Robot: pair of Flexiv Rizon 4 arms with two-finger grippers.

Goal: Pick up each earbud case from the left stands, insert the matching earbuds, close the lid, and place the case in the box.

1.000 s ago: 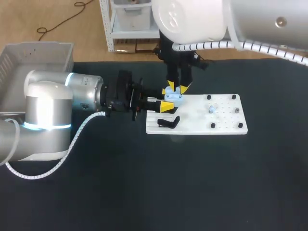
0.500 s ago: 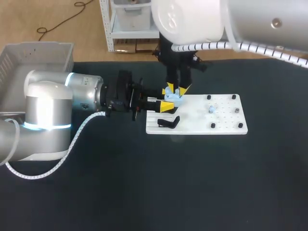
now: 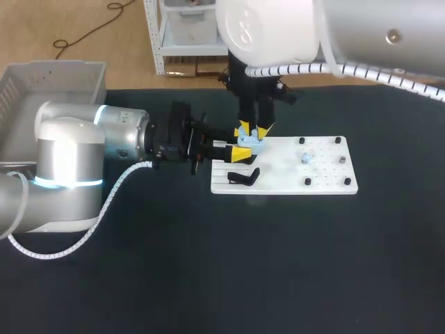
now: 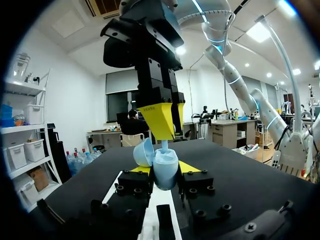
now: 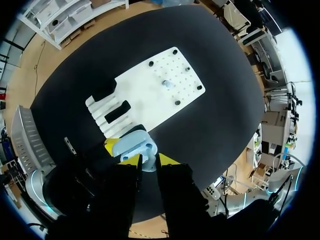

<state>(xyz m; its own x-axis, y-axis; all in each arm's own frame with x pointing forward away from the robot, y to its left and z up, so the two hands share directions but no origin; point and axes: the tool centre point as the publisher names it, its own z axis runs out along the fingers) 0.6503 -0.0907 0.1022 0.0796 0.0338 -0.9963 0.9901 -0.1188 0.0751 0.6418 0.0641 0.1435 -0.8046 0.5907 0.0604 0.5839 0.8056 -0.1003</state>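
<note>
Left wrist view shows our left tool (image 4: 164, 170) gripping the open blue case (image 4: 165, 162) just above the white board (image 3: 313, 182). Our right tool (image 4: 167, 122), narrow, pinches an earbud (image 4: 164, 145) into it. We judge insertion under way; next, release gently and lift straight up.

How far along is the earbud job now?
Early. Done: left gripper holds the blue earbud case, lid open. In hand: right gripper holds a blue earbud over it. Left: the other blue earbud on the white board, closing, the grey box, then the black case.
</note>
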